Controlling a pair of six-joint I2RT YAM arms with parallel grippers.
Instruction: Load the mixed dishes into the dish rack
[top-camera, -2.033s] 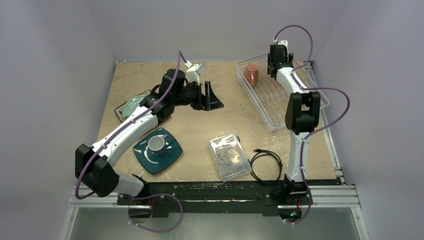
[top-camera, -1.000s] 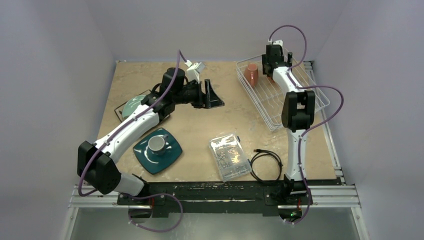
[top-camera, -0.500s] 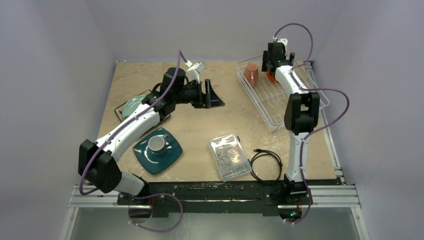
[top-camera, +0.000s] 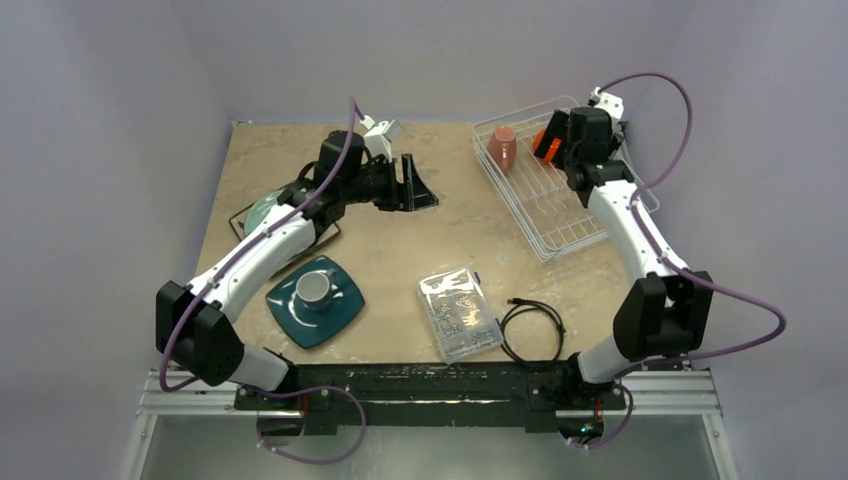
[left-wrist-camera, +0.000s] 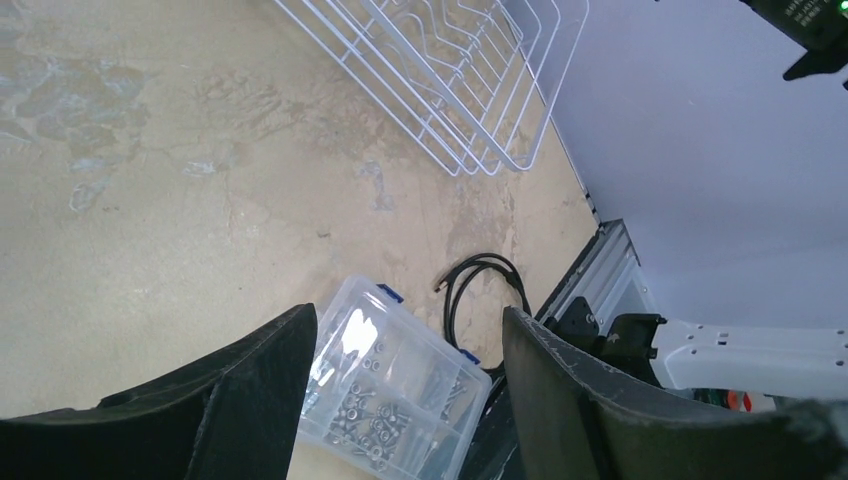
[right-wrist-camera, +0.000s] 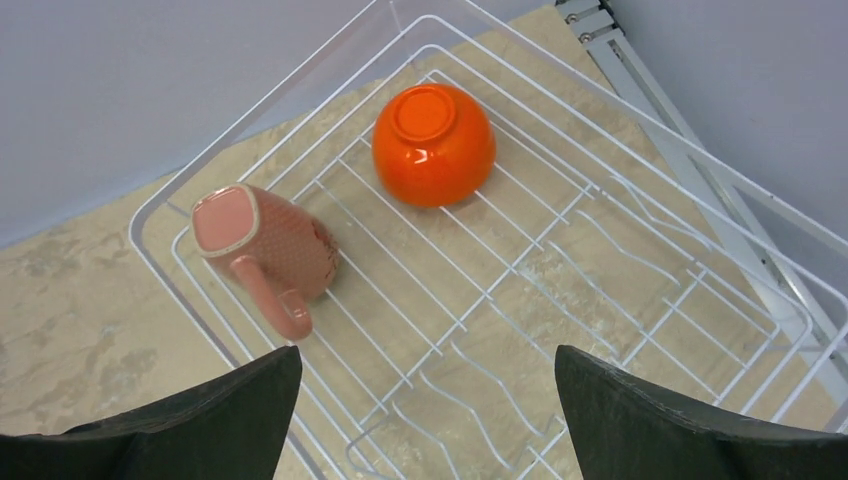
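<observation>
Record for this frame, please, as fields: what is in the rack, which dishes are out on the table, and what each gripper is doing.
Dish rack: far right of table
In rack: orange bowl, bottom up; pink cup, tipped, not upright
On table: small grey mug standing on dark teal square plate; pale green round plate, partly under left arm
Left gripper: open, holding nothing, above mid table
Right gripper: open, holding nothing, above rack
Other: clear plastic box and black cable near front edge

orange bowl (right-wrist-camera: 434, 145), pink cup (right-wrist-camera: 270, 245), perhaps dotted
</observation>
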